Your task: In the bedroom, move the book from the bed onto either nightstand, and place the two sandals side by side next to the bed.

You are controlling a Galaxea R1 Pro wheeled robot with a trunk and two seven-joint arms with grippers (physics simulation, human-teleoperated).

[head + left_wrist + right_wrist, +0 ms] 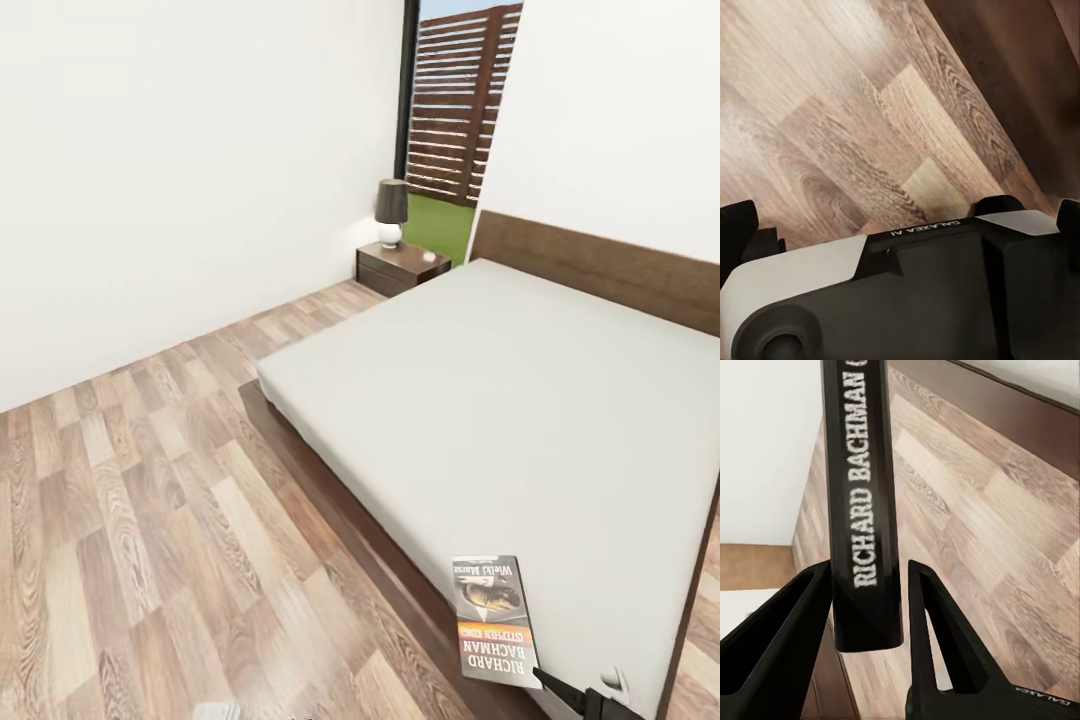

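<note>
A: Right claw (870, 607) has the book (862, 495) between its fingers (787, 637), spine facing the wrist cam. Reads as clamped on it near the bottom of the spine, though there's a thin gap showing at one finger, so we'd call the contact probable, not certain.

B: In the head view the book (493, 620) sits at the near corner of the bed (500, 400), right claw (585, 700) at its lower end. Can't tell if it's lifted or resting on the mattress.

A: Handling: thin paperback, light, and we'd expect it to flex. Glossy cover, so likely slippery. Pinched at one end, the free end may droop or pivot. We'd keep the grip across the spine where it's stiffest and move slowly.

B: Left claw (900, 300)?

A: The wrist cam shows its housing over the floor (832, 112). Fingers are wide apart at the frame edges with nothing between them, so it reads as open and empty.

B: Target?

A: Nightstand (403, 265) at the far corner by the headboard, well apart from the book. It carries a lamp (391, 212) and a small pale object (430, 256); bare top looks limited. Drawers look shut, contents unknown.

B: So we lay it flat on the bare part, clear of the lamp.
</note>
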